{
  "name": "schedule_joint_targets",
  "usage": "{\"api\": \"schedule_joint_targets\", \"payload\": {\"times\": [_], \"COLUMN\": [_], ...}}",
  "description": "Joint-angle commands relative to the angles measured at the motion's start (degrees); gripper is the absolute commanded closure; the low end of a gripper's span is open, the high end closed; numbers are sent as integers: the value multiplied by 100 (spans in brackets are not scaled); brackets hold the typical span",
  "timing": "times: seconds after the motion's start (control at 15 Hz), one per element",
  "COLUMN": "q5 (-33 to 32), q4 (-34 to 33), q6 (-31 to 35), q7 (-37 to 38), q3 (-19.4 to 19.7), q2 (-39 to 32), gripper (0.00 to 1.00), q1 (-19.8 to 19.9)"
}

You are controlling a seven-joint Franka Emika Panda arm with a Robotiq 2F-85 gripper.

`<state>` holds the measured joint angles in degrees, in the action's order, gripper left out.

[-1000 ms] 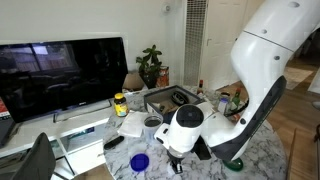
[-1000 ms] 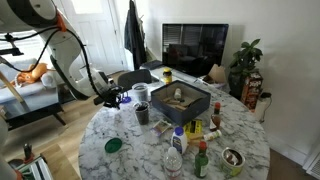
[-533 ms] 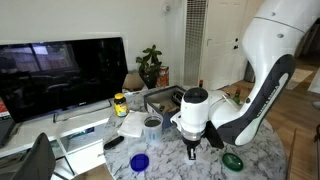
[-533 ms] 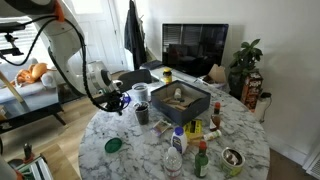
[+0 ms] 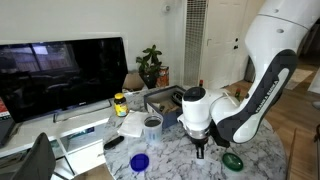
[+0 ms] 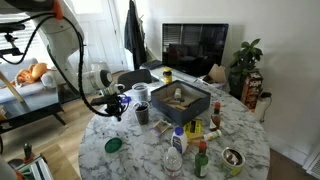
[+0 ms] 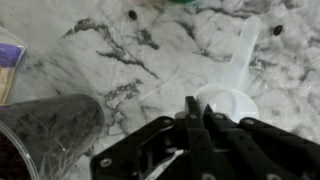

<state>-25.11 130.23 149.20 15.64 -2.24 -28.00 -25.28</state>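
Jaws clenched tight, my gripper (image 7: pixel 191 108) hangs over the marble table (image 7: pixel 110 45). White scoop (image 7: pixel 230 100) hangs from the jaws, dark cup (image 7: pixel 45 130) crowding 9 o'clock.

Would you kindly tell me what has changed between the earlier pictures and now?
The gripper swung across the table from near the blue lid toward the green lid and is shut on the white scoop. Cup and tray stayed put.

One scoop (image 7: pixel 232 98), one dark cup (image 7: pixel 45 130), one television (image 5: pixel 60 72).
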Motion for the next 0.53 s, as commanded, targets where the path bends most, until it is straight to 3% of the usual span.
{"api": "schedule_joint_targets", "payload": {"times": [0.0,0.2,0.27,0.33,0.47], "q5": [141,141,118,96,66], "q4": [41,30,28,27,60], "q6": [-50,9,-2,-29,-70], "q7": [23,46,114,183,266], "q3": [-80,-64,-27,9,46], "q2": [-60,-133,-146,-134,-14], "gripper": [99,99,70,69,56], "q1": [50,46,15,-14,-34]}}
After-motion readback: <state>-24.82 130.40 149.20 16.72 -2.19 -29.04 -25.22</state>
